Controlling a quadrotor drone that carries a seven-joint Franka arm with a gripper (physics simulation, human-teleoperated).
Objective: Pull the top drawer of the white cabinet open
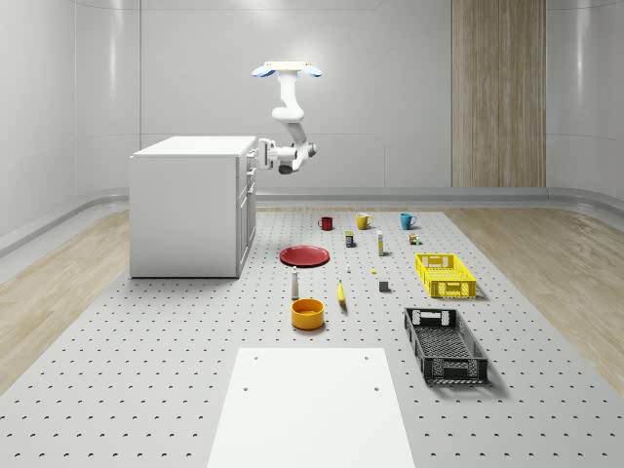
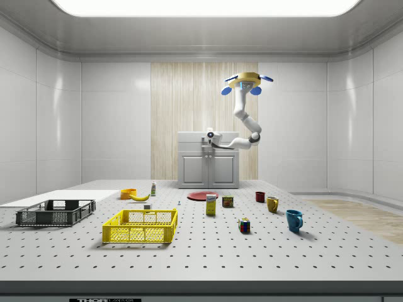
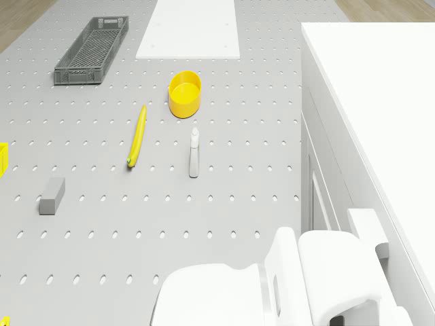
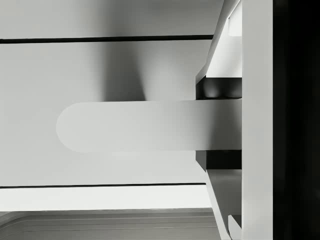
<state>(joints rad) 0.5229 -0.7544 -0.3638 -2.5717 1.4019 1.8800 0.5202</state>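
The drone (image 1: 287, 70) hovers in the air in front of the white cabinet (image 1: 190, 207), above the perforated grey floor (image 1: 175, 351). Its jointed white arm (image 1: 290, 115) hangs down and bends toward the cabinet front, bringing the gripper (image 1: 264, 153) level with the top drawer (image 1: 250, 159).

In the wrist view the handle (image 4: 135, 126), a flat, smooth bar with a rounded end, lies between the two fingers (image 4: 219, 88). Their dark pads press it from both sides, so the gripper is pinching the handle. Behind the handle is the plain, matte drawer front, bounded by thin dark seams. In the whole-scene view the drawer looks flush with the cabinet face or very nearly so; how far out it is cannot be told.

Below the gripper on the floor, out from the cabinet, lie a flat red plate (image 1: 304, 255), a slim white bottle (image 3: 194, 153), a round yellow bowl (image 3: 185, 94) and a curved banana (image 3: 138, 135). Farther from the gripper sit a yellow lattice crate (image 1: 446, 275) and a long dark one (image 1: 445, 343).
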